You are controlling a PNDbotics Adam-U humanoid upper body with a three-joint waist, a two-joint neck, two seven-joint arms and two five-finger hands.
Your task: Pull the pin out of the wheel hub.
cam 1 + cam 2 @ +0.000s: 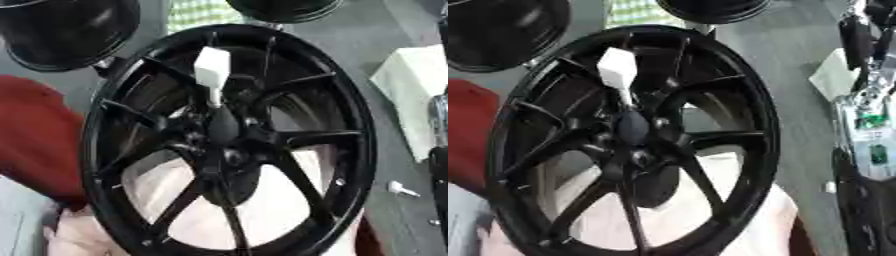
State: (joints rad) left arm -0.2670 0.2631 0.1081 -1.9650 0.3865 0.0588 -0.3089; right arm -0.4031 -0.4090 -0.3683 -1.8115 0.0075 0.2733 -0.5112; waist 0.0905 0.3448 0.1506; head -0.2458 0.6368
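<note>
Right arm point(868, 125): black shell, silver metal joint, small green patches, exposed parts.

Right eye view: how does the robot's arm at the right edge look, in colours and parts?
The right arm is black at its upper and lower parts. Between them is a silver section with small green pieces on it, perhaps labels or a board. No cable shows clearly, and its hand cannot be made out. The left arm is not in view.

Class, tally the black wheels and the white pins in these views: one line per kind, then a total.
Black wheels: 3 (front wheel, upper-left wheel, top-edge wheel)
White pins: 2 (pin in the hub, small pin-like piece lying at right)
Total: 5
</note>
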